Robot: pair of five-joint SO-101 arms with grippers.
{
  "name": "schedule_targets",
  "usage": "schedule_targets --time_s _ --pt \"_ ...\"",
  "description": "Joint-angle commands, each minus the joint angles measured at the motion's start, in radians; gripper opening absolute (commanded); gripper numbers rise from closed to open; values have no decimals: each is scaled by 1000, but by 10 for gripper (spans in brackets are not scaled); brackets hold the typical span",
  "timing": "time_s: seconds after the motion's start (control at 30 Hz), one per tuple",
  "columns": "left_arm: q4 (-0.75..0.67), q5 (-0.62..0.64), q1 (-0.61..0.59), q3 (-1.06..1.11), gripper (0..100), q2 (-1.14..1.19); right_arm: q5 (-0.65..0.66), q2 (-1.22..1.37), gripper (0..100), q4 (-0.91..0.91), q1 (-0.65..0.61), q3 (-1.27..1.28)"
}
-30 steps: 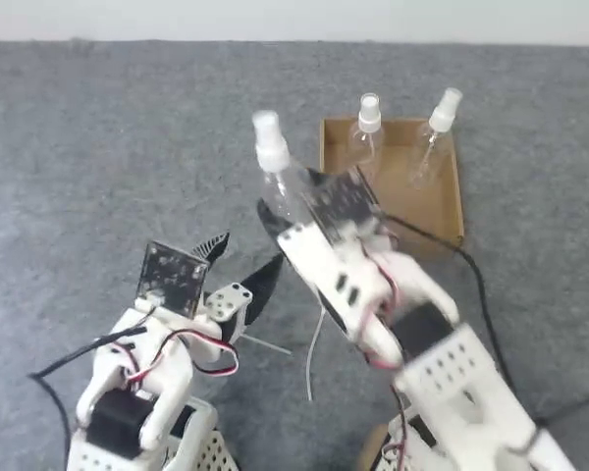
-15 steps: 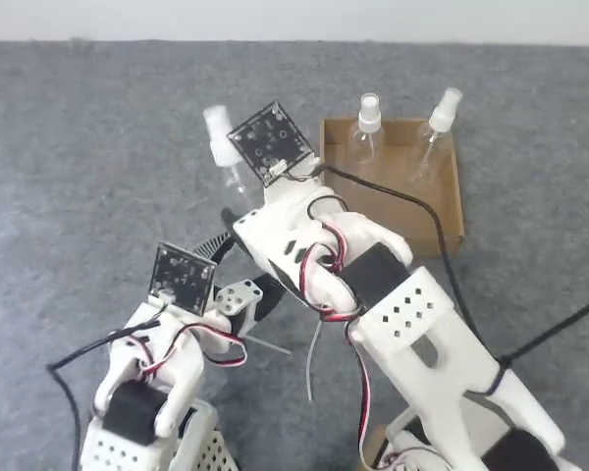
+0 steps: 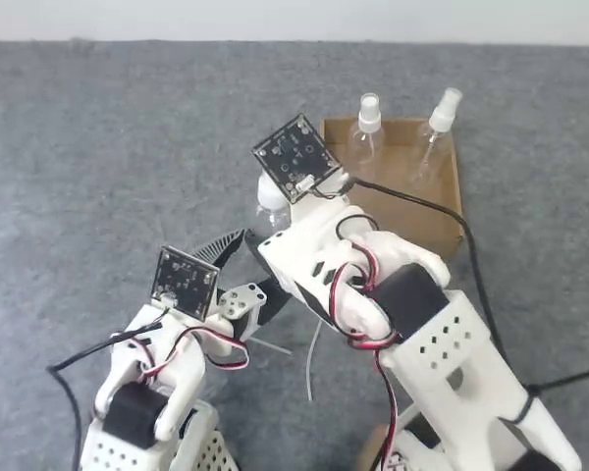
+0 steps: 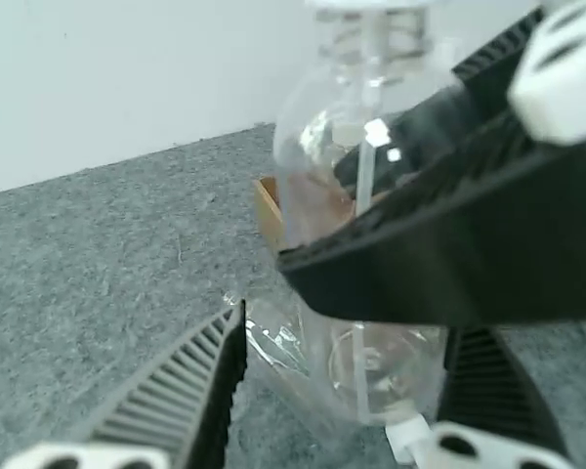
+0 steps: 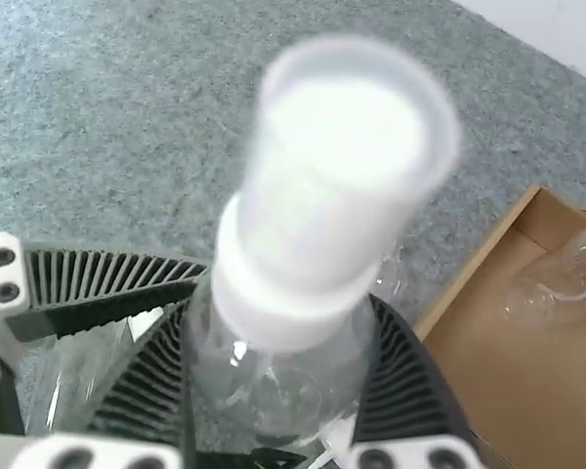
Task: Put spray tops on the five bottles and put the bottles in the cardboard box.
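My right gripper is shut on a clear bottle with a white spray top, held upright over the carpet just left of the cardboard box. In the high view the spray top peeks out below the right wrist's camera board. My left gripper is open close beside it. In the left wrist view the bottle stands just ahead of the left gripper, crossed by the right gripper's black fingers. Two capped bottles stand in the box.
Thin loose tubes lie on the grey carpet between the two arm bases. Something clear lies on the carpet near the held bottle's base. The box's rim is just beside the held bottle.
The right arm swung the bottle left, away from the box, then brought it lower and nearer the left gripper, its wrist turning camera-board up. The left arm shifted slightly to the right.
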Motion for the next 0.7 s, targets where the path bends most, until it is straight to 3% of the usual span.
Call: schedule_targets --time_s 0.0,0.3,0.47,0.67 --pt "-25 -6 -6 -2 295 5 -6 -48 6 28 25 -63" --pt "-18 -6 -6 8 294 -2 75 -30 6 -134 444 -28" --pt "-18 -8 -9 8 287 -2 78 48 6 -242 498 46" --pt "-68 -3 -141 19 138 -2 77 145 6 -433 495 140"
